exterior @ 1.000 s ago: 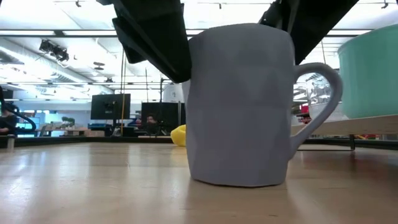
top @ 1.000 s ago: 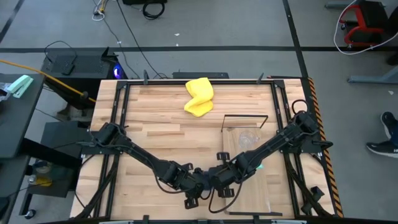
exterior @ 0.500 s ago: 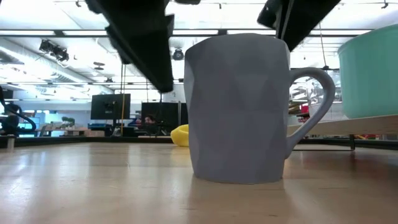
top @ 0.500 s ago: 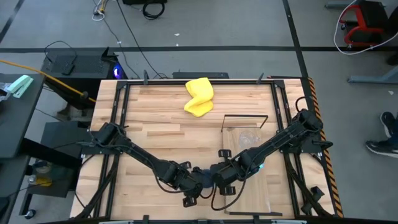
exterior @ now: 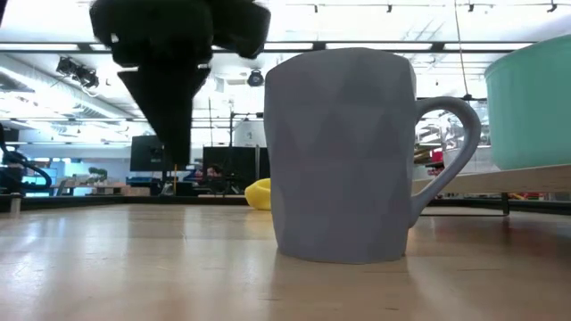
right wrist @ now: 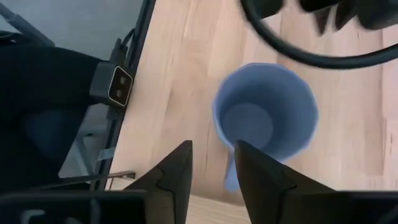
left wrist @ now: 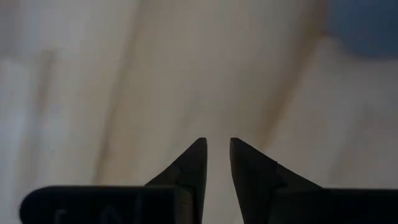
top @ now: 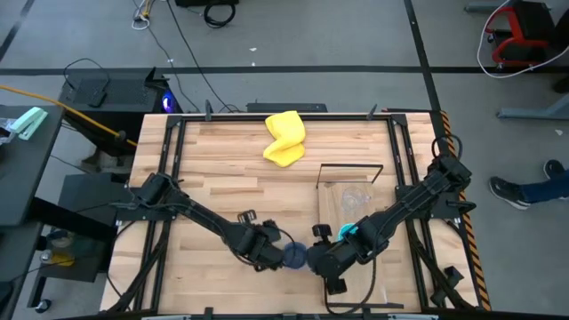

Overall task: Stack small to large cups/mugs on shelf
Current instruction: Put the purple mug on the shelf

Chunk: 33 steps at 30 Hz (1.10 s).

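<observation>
Your right gripper [right wrist: 211, 163], fingers apart, hovers over the grey-blue mug [top: 295, 256], unheld. Left gripper [left wrist: 215, 155], at its nine o'clock, shows a narrow gap. Next, you'd likely regrasp it for the shelf [top: 391, 267].

The mug [top: 295, 256] stands upright on the desk [top: 222, 178], between the left pincer [top: 271, 258] and the right pincer [top: 322, 263], just beside each. Beyond the right pincer, the shelf [top: 391, 258] carries a second mug [top: 348, 231] and the glass [top: 354, 197]. The cloth [top: 284, 138] lies well beyond both pincers.
</observation>
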### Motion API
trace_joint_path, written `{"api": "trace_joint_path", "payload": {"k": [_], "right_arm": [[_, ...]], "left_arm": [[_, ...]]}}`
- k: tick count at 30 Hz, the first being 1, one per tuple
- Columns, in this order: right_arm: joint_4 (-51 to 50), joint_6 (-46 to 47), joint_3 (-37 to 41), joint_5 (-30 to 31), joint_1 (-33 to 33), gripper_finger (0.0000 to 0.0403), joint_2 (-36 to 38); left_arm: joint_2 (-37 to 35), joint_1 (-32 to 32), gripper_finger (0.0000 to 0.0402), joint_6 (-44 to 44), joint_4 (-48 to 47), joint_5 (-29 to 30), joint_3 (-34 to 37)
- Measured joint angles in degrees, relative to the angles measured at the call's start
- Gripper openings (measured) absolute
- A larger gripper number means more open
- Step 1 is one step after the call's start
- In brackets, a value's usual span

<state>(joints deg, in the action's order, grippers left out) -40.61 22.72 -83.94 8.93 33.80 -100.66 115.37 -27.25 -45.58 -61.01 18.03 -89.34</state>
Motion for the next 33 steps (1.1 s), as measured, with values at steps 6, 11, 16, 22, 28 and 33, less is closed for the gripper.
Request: {"api": "trace_joint_path", "payload": {"k": [6, 11, 16, 22, 28, 33], "right_arm": [[0.0, -0.5, 0.0, 0.0, -1.3, 0.0126, 0.0], [1.1, -1.4, 0.0, -1.9, -2.8, 0.0124, 0.0], [1.4, -1.9, 0.0, -3.0, -3.2, 0.0123, 0.0], [1.3, -1.4, 0.0, -3.0, -2.8, 0.0122, 0.0], [1.6, -1.3, 0.0, -3.0, -2.6, 0.0121, 0.0], [3.0, -1.4, 0.0, -3.0, -2.6, 0.0121, 0.0]], "left_arm": [[0.0, 1.9, 0.0072, -2.1, -7.0, 3.2, 0.0], [-0.4, 4.7, 0.0074, 0.5, -8.2, 3.4, 0.1], [-3.9, 8.6, 0.0081, 1.2, -13.4, 3.8, 0.1], [-13.9, 12.6, 0.0079, 1.2, -17.2, 7.9, 0.1], [-26.6, 14.8, 0.0071, -2.6, -20.6, 15.5, 0.1], [-35.0, 15.1, 0.0074, -11.1, -24.6, 20.9, 5.4]]}}
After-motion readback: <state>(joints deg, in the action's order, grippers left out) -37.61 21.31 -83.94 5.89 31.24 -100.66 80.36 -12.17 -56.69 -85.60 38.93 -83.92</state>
